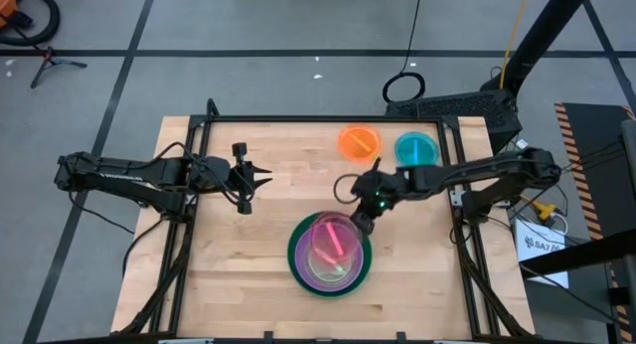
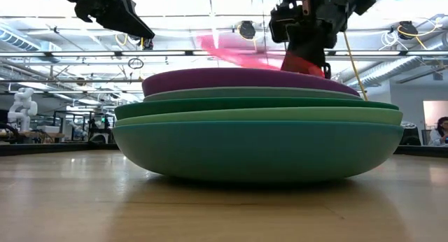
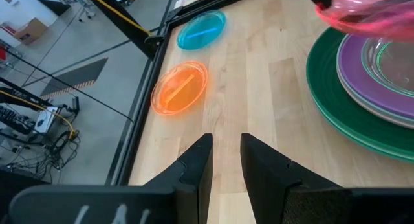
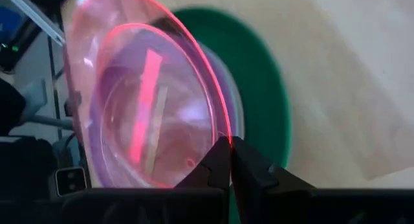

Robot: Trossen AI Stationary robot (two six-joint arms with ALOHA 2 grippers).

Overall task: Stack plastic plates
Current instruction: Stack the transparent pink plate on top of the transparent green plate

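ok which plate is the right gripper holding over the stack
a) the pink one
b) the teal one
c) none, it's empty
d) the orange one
a: the right gripper is shut on the rim of the pink plate above the stack, while the orange plate and teal plate lie apart on the table.

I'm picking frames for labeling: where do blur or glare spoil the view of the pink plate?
Right wrist view: the pink plate glows with bright streaks, and the stack behind it is smeared. Low view: the plate is a blurred pink smear above the stack under bright ceiling lights. High view: a glare streak crosses it.
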